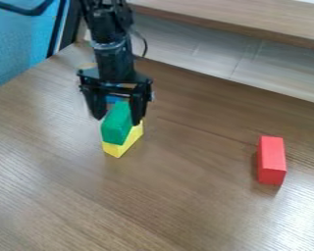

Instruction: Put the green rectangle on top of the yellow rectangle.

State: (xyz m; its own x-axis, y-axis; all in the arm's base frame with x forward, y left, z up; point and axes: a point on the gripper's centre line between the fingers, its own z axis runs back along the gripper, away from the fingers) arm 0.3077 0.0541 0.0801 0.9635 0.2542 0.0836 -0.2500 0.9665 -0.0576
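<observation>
The black gripper (118, 116) hangs at the upper left of the table, one finger on each side of the green rectangle (117, 128), shut on it. Directly beneath the green block lies the yellow rectangle (124, 143), its front end and right side visible. The two blocks line up closely and look to be touching. The fingers hide part of the green block's sides and its far end.
A red block (272, 159) lies on the wooden table (186, 206) at the right. Something blue (112, 99) shows behind the green block. A raised wooden ledge (251, 22) runs along the back.
</observation>
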